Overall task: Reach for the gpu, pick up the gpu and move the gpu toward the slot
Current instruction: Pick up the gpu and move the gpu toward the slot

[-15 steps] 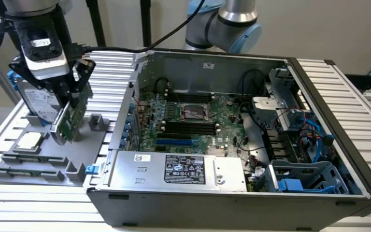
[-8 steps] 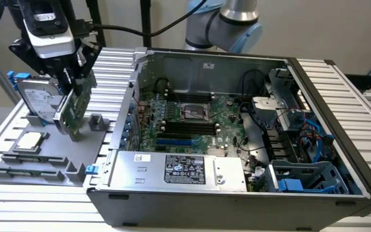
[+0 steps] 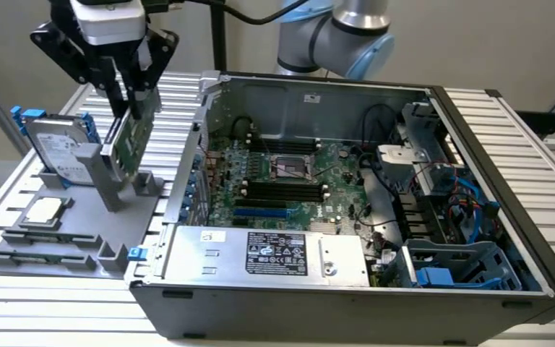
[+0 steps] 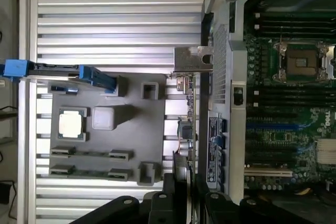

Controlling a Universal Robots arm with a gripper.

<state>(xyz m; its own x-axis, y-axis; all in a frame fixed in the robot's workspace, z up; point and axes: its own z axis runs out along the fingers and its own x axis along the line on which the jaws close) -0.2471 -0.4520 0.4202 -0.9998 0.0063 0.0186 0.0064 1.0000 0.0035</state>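
Overhead, gripper (image 3: 133, 97) clamped on the gpu (image 3: 128, 141), card lifted clear of the grey holder tray (image 3: 75, 238), hanging tilted between the hard drive (image 3: 61, 152) and the open computer case (image 3: 355, 188), just beside its wall.

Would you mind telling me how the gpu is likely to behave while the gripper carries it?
The gpu is a thin flat board, so probably stiff and light. It is gripped at its top edge by the gripper, so it may swing or twist. Its exposed components look fragile against the case.
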